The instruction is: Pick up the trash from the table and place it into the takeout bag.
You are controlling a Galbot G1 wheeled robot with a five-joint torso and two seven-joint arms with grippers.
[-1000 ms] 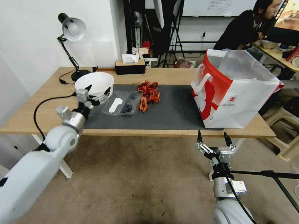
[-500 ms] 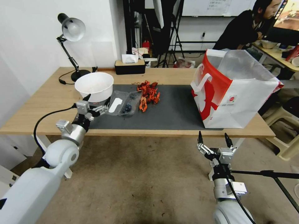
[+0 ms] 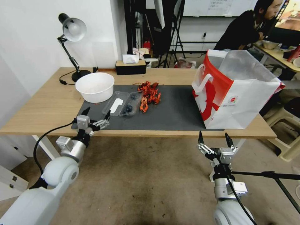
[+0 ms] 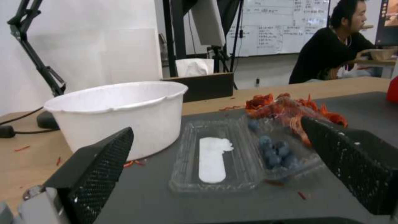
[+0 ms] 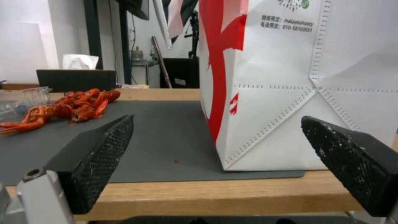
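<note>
The takeout bag (image 3: 232,93) hides its own inside from the head view, and its top is cut off in the right wrist view. It stands on the table (image 3: 47,106) just beyond the right gripper (image 3: 215,140), which hangs empty just above and in front of the table edge with fingers spread wide. The left gripper (image 3: 96,114), also wide and empty, sits at the mat's (image 3: 175,109) near corner. Ahead of it lie a clear plastic tray (image 4: 232,155) with blueberries, a white bowl (image 4: 120,109) and red crayfish shells (image 3: 149,93) beyond.
</note>
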